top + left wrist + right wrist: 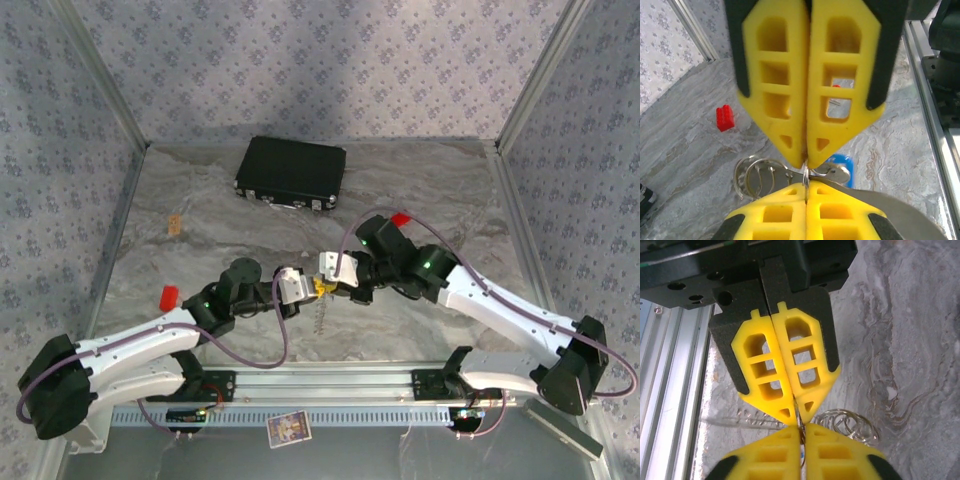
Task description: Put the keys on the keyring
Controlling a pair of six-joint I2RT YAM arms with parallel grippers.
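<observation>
Over mid table [690, 140]: left hand [806, 186] clenched on keyring [805, 174] wire; right hand [801, 429] tip-to-tip opp., pinching same ring, prob. to steady it for threading. Blue-head key [842, 164] just beside ring; threaded or not, can't tell.

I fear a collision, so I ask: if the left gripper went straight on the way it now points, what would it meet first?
The right gripper: its fingers stand tip to tip with the left gripper, the keyring pinched between them, so hardly any free way seems left.
</observation>
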